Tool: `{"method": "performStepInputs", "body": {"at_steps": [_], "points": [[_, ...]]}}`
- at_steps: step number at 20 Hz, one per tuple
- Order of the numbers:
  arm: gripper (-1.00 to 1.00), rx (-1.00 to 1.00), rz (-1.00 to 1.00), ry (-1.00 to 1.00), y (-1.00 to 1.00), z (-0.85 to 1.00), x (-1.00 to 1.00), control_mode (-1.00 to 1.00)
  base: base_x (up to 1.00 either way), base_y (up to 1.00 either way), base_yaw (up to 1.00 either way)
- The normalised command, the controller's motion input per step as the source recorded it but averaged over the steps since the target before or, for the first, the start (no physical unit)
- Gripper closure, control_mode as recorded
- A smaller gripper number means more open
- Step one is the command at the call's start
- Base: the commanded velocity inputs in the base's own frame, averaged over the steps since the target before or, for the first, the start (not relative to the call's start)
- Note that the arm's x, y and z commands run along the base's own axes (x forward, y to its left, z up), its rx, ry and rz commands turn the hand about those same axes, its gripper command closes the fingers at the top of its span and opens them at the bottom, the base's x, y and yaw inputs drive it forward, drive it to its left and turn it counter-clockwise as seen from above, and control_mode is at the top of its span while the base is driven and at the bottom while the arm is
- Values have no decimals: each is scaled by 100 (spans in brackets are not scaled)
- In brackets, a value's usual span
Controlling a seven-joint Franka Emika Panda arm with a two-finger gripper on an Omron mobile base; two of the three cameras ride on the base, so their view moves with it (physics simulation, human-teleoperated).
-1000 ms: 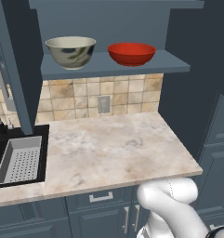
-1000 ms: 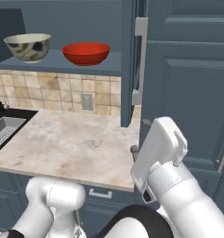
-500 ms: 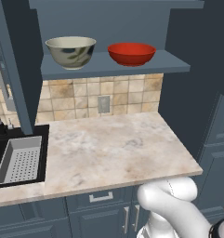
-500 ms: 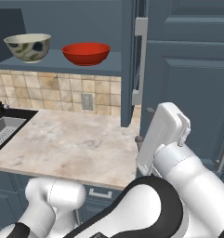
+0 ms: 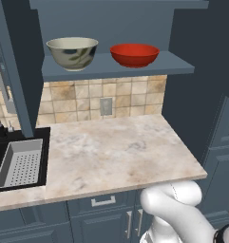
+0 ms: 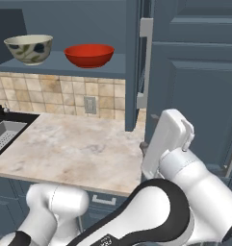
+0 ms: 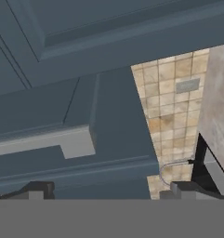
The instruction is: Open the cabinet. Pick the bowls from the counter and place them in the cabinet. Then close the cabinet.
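Left base view: the scene is unchanged from a second ago, cream bowl (image 5: 72, 52) upper left and red bowl (image 5: 134, 54) upper centre, both on the cabinet (image 5: 116, 66) shelf, apart from each other. The counter (image 5: 111, 154) across the middle carries no bowls; the black sink (image 5: 18, 161) sits at the left edge with a grey strainer tray in it. Right base view: the arm has risen and swung right over the last second, its white forearm now at lower centre-right beside the open door's silver handle (image 6: 145, 62). Hand view: the gripper (image 7: 106, 188) has its tips spread wide, nothing between them, aimed at the door panel and handle (image 7: 43, 144). Likely meaning: placing is done and closing the doors remains. Tiled backsplash with an outlet behind.
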Motion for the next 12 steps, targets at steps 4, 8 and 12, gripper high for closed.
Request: {"method": "performStepInputs", "body": {"at_steps": [4, 8, 12], "points": [[-100, 0, 0, 0, 12, -5, 12, -100, 0, 0, 0], [-100, 0, 0, 0, 12, 0, 21, -100, 0, 0, 0], [-100, 0, 1, 0, 16, -1, 22, -100, 0, 0, 0]]}}
